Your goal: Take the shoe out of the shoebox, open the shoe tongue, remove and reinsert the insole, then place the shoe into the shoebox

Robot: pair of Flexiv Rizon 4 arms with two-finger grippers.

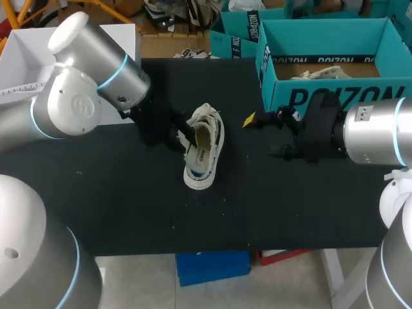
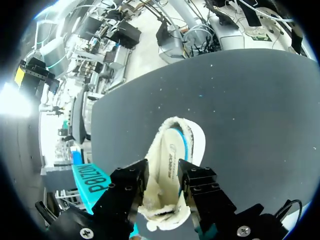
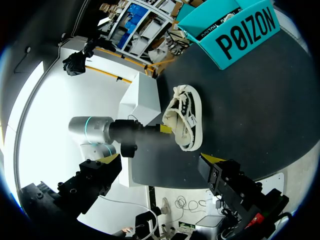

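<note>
Closest to the lens, in the left wrist view, the left gripper [image 2: 161,182] has the tongue end of the shoe's mouth between its two dark fingers. One finger presses each side of the collar, so the gripper is closed partway and has hold of the shoe. That pinch looks meant for work inside the shoe's mouth while the other arm stays clear of it.

The shoe lies out of the box on the dark table, near the middle, sole down and mouth up, with its heel pointing away from the left gripper. The mouth gapes and a pale insole [image 2: 170,157] appears to sit inside, though I cannot tell whether it is fully seated (the toe part is hidden inside the shoe).

The right gripper [image 3: 161,159] hangs over the table between the shoe and the shoebox [image 1: 322,96], apart from both. Its yellow-tipped fingers are spread wide and nothing is between them. My guess is that it is kept clear while the left gripper works in the mouth.

The teal shoebox stands open at the far right corner, well apart from the shoe.
</note>
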